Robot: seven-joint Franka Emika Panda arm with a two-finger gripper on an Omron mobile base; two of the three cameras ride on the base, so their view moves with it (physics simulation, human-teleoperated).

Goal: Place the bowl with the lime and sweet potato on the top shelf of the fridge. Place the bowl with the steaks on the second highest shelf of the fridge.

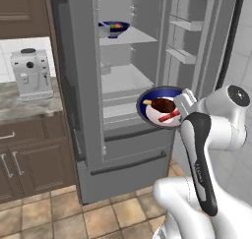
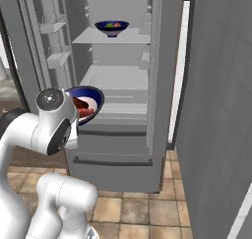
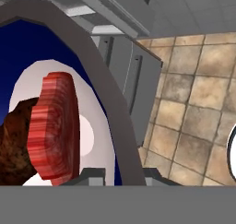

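From my left base view, a white coffee machine (image 1: 31, 74) sits on the tabletop (image 1: 29, 107) at far left, above brown cabinets (image 1: 29, 159). Right of that the fridge (image 1: 78, 85) stands open. On its top shelf (image 1: 135, 36) I see a blue bowl (image 1: 114, 28) with the lime (image 2: 117, 23) and something orange-red in it, likely the sweet potato (image 1: 118, 25). Lower and further right, in front of the fridge's drawers, my end effector (image 1: 183, 105) is clamped shut on the rim of a second blue bowl (image 1: 160, 106), held in the air and tipped toward the camera. The steaks (image 1: 165, 106) lie inside it, one dark brown, one red-pink (image 3: 55, 126). The door racks (image 1: 184, 36) are at right.
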